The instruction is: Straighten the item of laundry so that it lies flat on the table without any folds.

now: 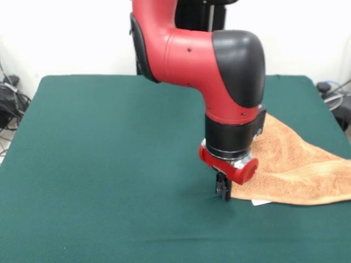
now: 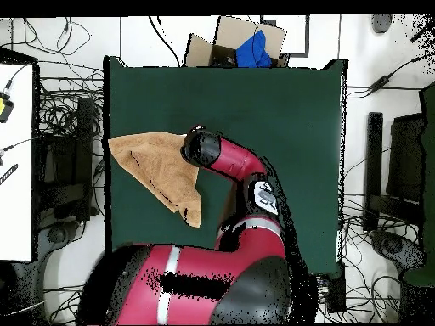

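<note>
Green felt surface (image 1: pixel 98 164) lies bare across the frame's left and centre. The towel (image 1: pixel 296 170) lies crumpled at the right edge, running off frame. The claw (image 1: pixel 222 189) stands at its lower-left corner, touching the surface; whether it is apart or together I cannot tell.

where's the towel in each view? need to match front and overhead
Front view: the towel lies at the right of the table, running off the picture's right edge, beside the claw.
Overhead view: towel at the table's left edge, partly under the arm.
Shared landmark: the arm's red and black wrist, at the towel's inner corner in both.
</note>
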